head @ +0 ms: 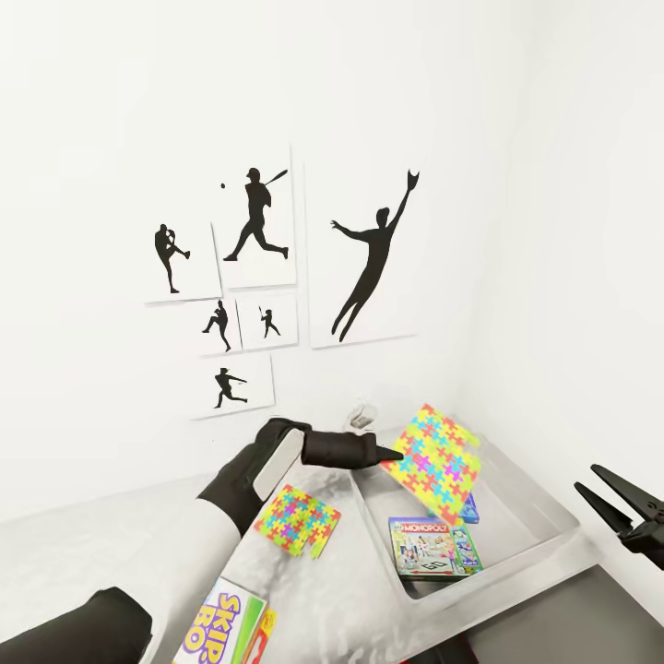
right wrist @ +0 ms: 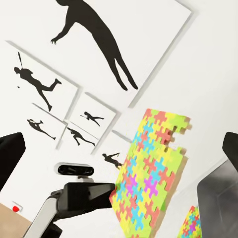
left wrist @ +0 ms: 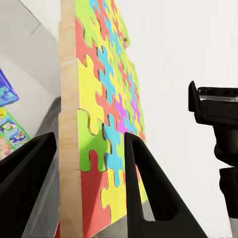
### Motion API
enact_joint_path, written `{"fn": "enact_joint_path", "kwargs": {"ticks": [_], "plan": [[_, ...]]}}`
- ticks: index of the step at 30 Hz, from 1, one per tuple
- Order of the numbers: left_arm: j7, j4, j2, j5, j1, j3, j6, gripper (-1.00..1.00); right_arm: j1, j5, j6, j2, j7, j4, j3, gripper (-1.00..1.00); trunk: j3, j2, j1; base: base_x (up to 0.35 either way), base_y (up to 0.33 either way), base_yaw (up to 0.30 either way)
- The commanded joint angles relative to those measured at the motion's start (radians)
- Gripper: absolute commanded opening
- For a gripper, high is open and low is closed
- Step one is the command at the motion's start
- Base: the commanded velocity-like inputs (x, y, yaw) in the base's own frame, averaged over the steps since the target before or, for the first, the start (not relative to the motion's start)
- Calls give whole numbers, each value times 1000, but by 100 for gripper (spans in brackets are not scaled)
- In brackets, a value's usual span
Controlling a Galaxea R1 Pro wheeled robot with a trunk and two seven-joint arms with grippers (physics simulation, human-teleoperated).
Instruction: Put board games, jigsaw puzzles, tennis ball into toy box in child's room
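Head view: left fingers (head: 392, 454) grip jigsaw puzzle (head: 435, 464) above toy box (head: 544, 539).

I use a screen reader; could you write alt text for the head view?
The left gripper holds a multicoloured jigsaw puzzle sheet tilted above the pale grey toy box, which contains a green-edged Monopoly box. A second puzzle sheet lies on the white table.

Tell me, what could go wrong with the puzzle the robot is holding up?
The left gripper pinches the jigsaw puzzle only by one edge, tilted in the air above the toy box, so it might slip or swing out.
If dropped from there, it could land on the Monopoly game and lie crooked, or bounce over the low wall.
The puzzle is made of joined pieces, so a fall might break them apart.
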State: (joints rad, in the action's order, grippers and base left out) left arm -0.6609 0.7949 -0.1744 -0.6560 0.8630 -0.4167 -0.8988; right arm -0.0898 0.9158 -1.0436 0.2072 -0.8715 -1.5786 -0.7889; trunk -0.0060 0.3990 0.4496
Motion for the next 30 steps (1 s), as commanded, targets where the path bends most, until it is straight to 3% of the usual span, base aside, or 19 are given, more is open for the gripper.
{"fn": "enact_joint_path", "kwargs": {"ticks": [1,4,8,17,21,24,30], "plan": [[23,-22,0,-53,1,-31,22,-100,-1,-5,-4,0,-6,0,2,100,-1,1,0,0,0,0],[53,-39,0,-150,1,-92,80,-100,-1,-5,-4,-1,-5,-1,8,100,-1,1,0,0,0,0],[121,-41,0,-215,1,-141,120,-100,-1,-5,-4,-2,-3,-1,10,100,-1,1,0,0,0,0],[220,-51,0,-240,1,-164,162,-100,-4,-6,-4,-2,6,-3,34,100,-2,1,0,0,0,0],[302,-55,0,-291,1,-174,189,-100,-4,-6,-4,-2,7,-3,39,100,-7,1,0,0,0,0],[334,-54,0,-343,1,-218,197,-100,-4,-6,-4,-3,8,-3,41,100,-12,1,0,0,0,0],[349,-55,0,-385,1,-278,236,-100,-4,-7,-3,-3,8,-3,42,100,-22,1,0,0,0,0]]}}
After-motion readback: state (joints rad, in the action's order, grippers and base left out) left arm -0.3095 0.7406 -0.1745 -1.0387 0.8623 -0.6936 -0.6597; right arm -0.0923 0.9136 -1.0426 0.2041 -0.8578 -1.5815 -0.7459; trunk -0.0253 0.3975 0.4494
